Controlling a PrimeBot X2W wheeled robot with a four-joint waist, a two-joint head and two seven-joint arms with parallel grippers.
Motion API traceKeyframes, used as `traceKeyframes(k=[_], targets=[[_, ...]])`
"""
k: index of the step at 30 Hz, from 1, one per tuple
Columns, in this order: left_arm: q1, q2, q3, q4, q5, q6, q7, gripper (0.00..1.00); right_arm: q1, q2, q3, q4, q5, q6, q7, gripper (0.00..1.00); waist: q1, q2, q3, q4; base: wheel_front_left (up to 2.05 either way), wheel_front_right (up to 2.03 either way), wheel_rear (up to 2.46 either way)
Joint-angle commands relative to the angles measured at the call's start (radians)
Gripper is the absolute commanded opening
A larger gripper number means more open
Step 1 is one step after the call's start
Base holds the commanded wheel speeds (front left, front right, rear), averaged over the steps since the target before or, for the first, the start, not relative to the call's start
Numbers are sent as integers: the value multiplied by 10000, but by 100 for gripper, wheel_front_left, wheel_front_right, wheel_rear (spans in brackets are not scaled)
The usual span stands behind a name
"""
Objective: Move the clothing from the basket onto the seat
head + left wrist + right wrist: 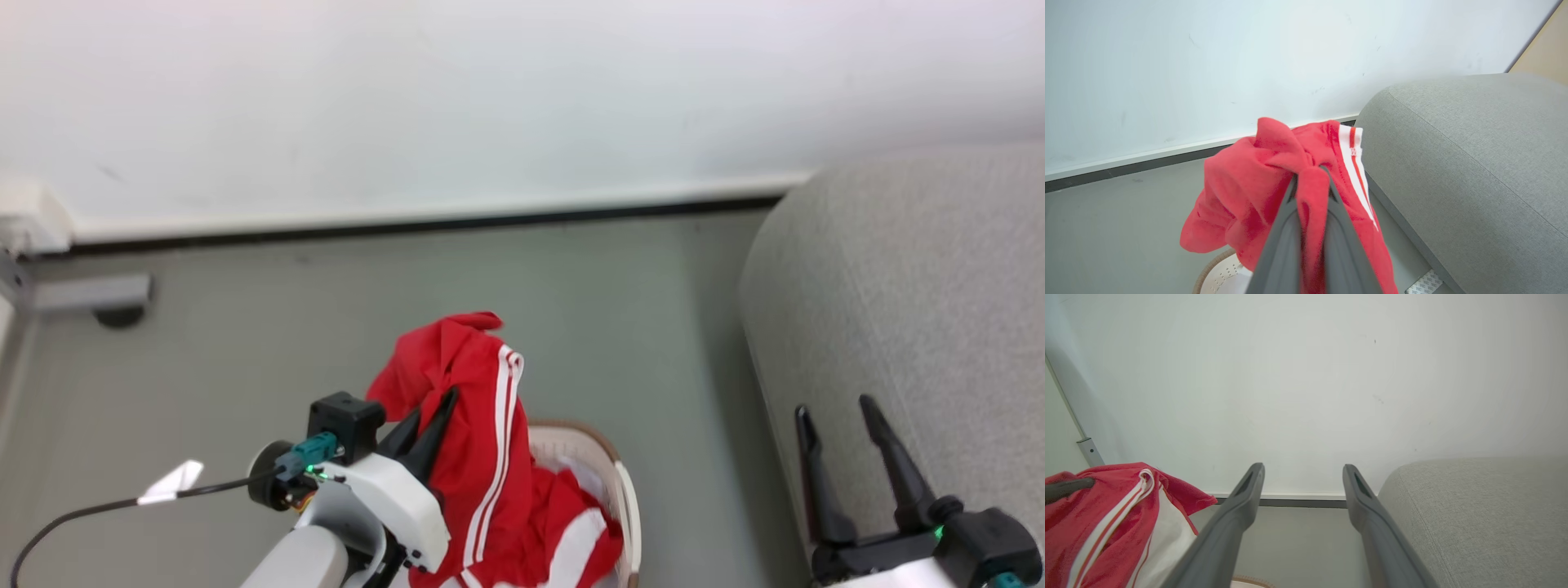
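Note:
My left gripper is shut on a piece of red clothing with white stripes, lifted above the basket. In the left wrist view the clothing is pinched between my left gripper fingers and drapes over them. More red and white clothing lies in the basket. The grey seat rises to the right of the basket. My right gripper stands open beside the seat's edge, holding nothing. In the right wrist view my right gripper points at the wall, with the lifted clothing at the lower left.
A white wall with a baseboard runs behind the grey floor. A grey metal foot sits at the far left by the wall. A cable with a white tag trails from my left wrist.

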Motion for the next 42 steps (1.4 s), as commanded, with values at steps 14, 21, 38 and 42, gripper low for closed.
traceKeyframes(k=[14,21,38,42], targets=[[925,794,221,-4162,-290,928,1708,0,-302,-361,3338,76,957,-22,7,100,4,0,-1319,-34,0,0,0],[983,534,-55,-4574,-379,967,1887,0,-1596,-1397,6150,849,3473,-21,6,100,4,0,-1444,44,0,0,0],[946,-34,-691,-4380,-658,760,1973,0,-4790,-946,9320,2796,6145,-21,6,100,4,0,-1596,97,0,0,0],[904,-85,-726,-4295,-715,764,1954,0,-4936,-886,9168,2635,6148,-21,7,0,4,0,-1594,160,0,0,0]])
